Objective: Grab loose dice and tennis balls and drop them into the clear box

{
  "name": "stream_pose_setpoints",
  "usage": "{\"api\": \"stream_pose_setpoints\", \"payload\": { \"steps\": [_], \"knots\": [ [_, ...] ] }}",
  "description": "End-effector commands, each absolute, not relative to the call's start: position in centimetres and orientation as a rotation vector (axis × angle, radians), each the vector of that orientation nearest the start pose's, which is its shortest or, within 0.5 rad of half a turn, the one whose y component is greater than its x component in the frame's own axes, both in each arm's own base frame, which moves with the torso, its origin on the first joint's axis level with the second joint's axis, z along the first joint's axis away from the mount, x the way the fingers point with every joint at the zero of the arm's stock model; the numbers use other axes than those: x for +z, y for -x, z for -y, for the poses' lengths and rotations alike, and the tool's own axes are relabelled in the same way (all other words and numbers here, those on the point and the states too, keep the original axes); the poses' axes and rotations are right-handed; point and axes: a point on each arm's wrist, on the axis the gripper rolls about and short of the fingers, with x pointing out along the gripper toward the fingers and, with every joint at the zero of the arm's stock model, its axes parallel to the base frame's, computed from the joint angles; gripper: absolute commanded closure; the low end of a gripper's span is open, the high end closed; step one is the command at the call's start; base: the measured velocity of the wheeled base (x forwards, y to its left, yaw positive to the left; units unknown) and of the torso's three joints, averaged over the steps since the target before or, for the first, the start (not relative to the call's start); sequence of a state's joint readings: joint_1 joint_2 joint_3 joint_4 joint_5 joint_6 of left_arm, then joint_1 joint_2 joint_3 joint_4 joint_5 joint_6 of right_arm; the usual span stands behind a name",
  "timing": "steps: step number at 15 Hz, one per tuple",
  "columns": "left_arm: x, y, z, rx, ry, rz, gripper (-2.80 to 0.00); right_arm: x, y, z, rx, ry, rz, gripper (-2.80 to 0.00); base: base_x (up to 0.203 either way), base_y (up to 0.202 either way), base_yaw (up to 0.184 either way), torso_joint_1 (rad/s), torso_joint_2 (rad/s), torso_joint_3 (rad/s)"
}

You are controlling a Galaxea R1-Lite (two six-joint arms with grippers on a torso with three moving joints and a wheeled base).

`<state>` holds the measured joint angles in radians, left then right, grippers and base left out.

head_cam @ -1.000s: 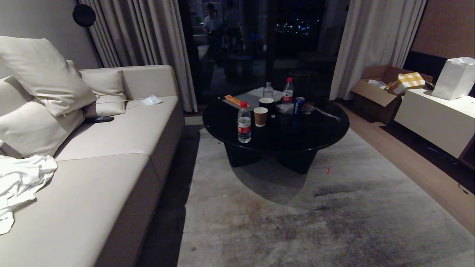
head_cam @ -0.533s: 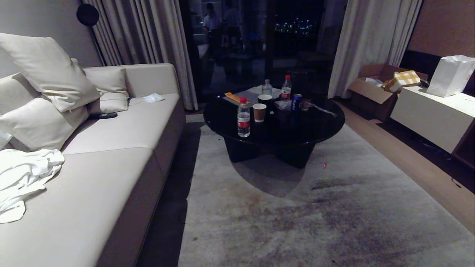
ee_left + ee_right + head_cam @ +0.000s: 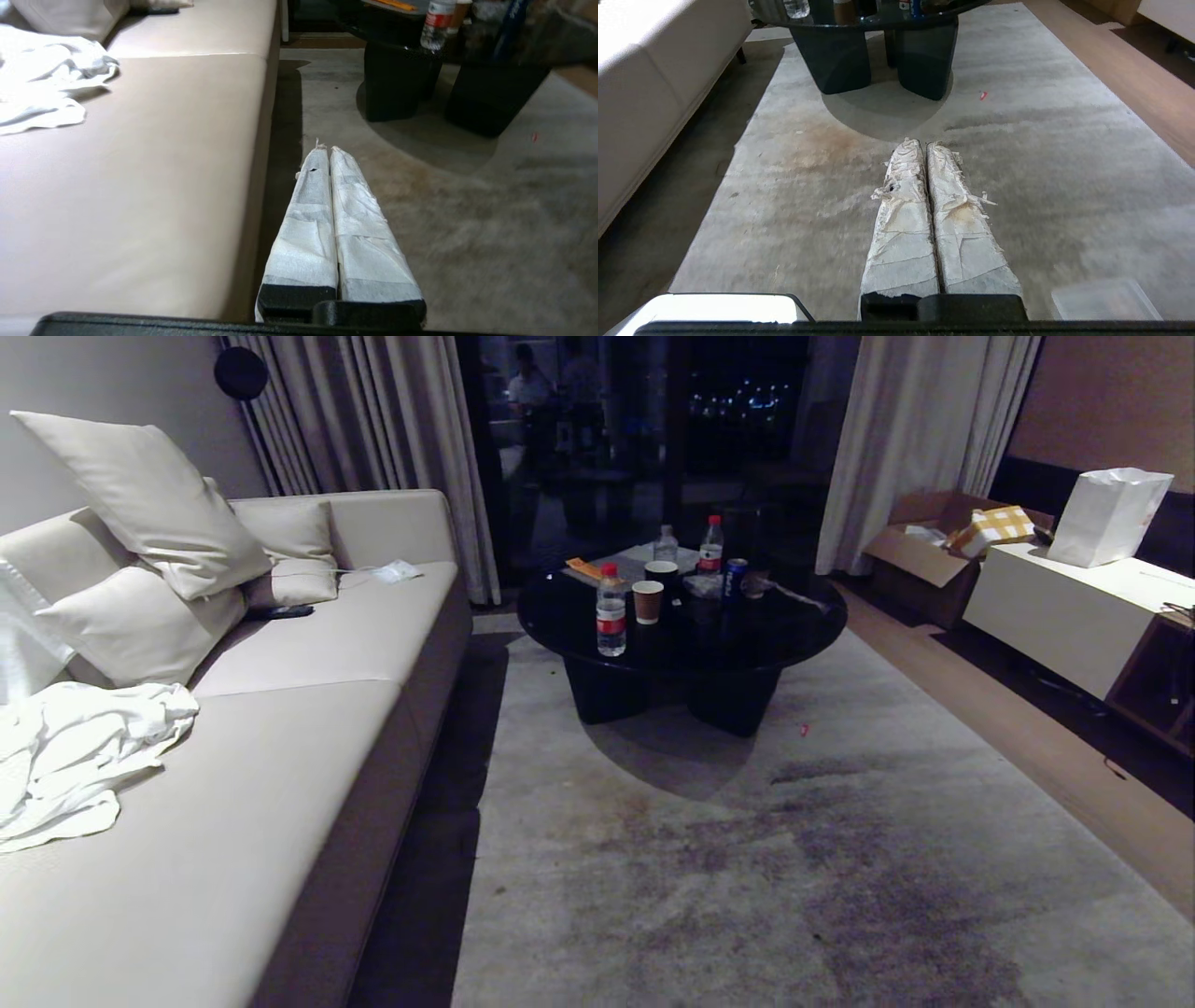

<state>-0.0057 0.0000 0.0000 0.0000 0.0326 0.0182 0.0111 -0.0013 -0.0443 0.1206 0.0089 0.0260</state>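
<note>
Neither arm shows in the head view. The left tool (image 3: 327, 149) appears only in its own wrist view, its two white-wrapped fingers (image 3: 306, 224) pressed together with nothing between them, hanging above the near edge of the grey rug (image 3: 794, 859) just beside the base of the beige sofa (image 3: 308, 709). The right tool (image 3: 921, 142) is likewise pressed together and empty, its wrapping frayed and stained, poised over the middle of the rug and pointing toward the far round black counter (image 3: 691, 625).

A translucent, shallow rectangular shape with rounded corners lies on the rug at the near right corner of the right wrist view; it may be the clear box (image 3: 1106, 298), though the blur there leaves this uncertain. No dice or tennis balls can be made out. A small red scrap (image 3: 804, 731) lies on the rug just right of the counter's base.

On the counter stand a water bottle (image 3: 611, 613) nearest the sofa, a brown paper cup (image 3: 647, 601) beside it, and farther back a blue can (image 3: 735, 579). A crumpled white cloth (image 3: 75, 756) lies on the near sofa seat, with pillows (image 3: 149, 495) stacked at the far left. An open cardboard carton (image 3: 924, 555) sits on the floor at far right.
</note>
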Motion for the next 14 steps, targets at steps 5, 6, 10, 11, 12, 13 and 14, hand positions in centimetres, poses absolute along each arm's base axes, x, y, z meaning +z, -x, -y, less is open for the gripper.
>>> {"api": "stream_pose_setpoints", "payload": {
  "steps": [5,6,10,11,12,13,14],
  "knots": [
    [7.49,2.26,-0.10,0.031,-0.002,-0.005,0.00,7.53,2.66,0.01,0.020,-0.026,-0.077,0.00,-0.182,0.000,0.000,0.002,0.00,0.004],
    [7.49,2.26,-0.10,0.031,-0.002,-0.005,0.00,7.53,2.66,0.01,0.020,-0.027,-0.077,0.00,-0.182,0.000,-0.001,-0.001,0.00,0.006],
    [7.49,2.26,-0.10,0.031,-0.002,-0.005,0.00,7.53,2.66,0.01,0.020,-0.026,-0.077,0.00,-0.180,0.000,-0.001,0.002,0.00,0.003],
    [7.51,2.26,-0.10,0.031,-0.002,-0.003,0.00,7.54,2.67,0.01,0.020,-0.026,-0.077,0.00,-0.180,0.000,-0.001,0.002,0.00,0.008],
    [7.49,2.26,-0.10,0.031,0.000,-0.005,0.00,7.53,2.66,0.01,0.020,-0.027,-0.077,0.00,-0.185,0.000,-0.001,-0.001,0.00,0.007],
    [7.50,2.26,-0.10,0.031,-0.002,-0.004,0.00,7.53,2.66,0.01,0.020,-0.026,-0.077,0.00,-0.182,0.000,0.003,-0.002,0.00,-0.002],
    [7.49,2.26,-0.10,0.031,0.000,-0.005,0.00,7.53,2.66,0.01,0.020,-0.026,-0.077,0.00,-0.188,0.000,-0.001,0.004,0.00,0.000]
  ]
}}
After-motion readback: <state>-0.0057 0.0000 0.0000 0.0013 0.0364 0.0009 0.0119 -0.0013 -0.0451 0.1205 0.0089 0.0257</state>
